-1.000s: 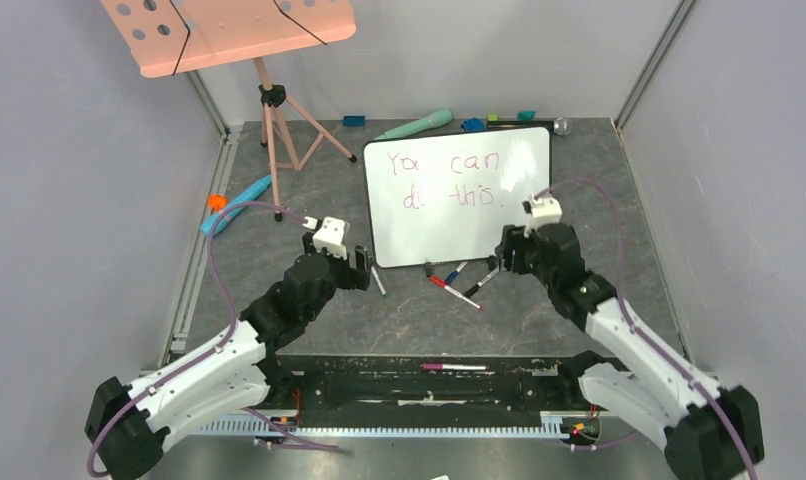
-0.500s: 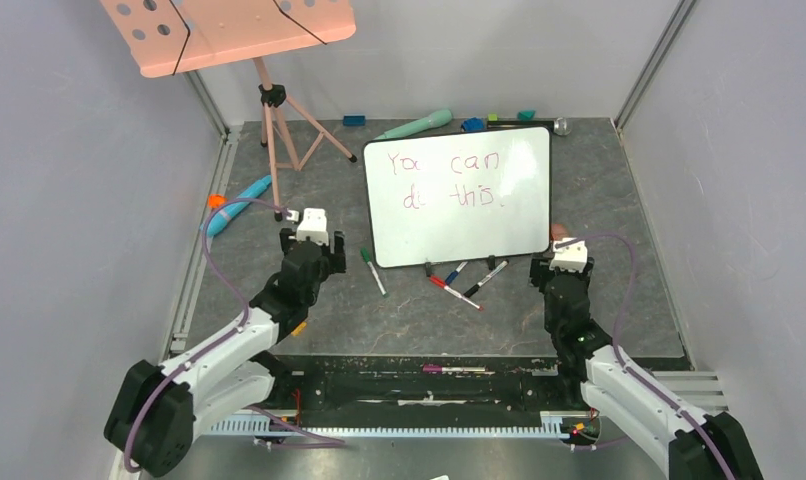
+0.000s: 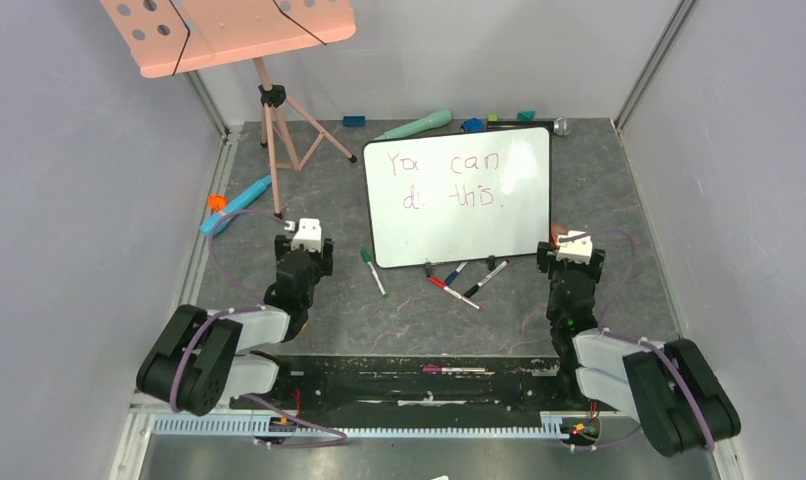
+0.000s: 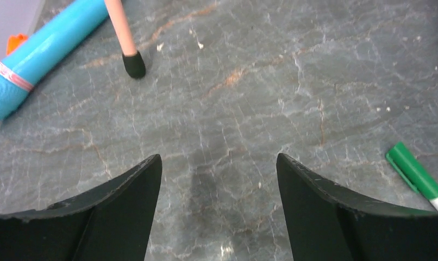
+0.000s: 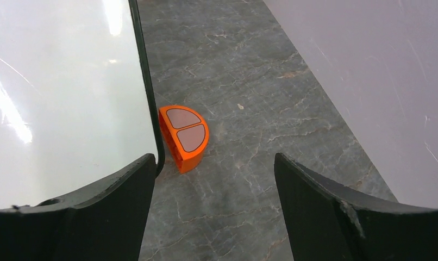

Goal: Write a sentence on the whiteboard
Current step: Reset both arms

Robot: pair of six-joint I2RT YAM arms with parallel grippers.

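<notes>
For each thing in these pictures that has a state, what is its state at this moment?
left gripper: open, empty, over the table.
right gripper: open, empty, at the whiteboard's near right corner.
whiteboard: written on, held by nothing.
sentence: two red lines, reads "You can do this."
green marker: capped, lying on the table.
pink stand: upright on its tripod.

The whiteboard sits mid-table, with the sentence on its far half. A single marker lies off its near-left corner, and a cluster of markers lies before its near edge. A half-round block sits just beside its near-right corner. The tripod stands behind, to the left.
</notes>
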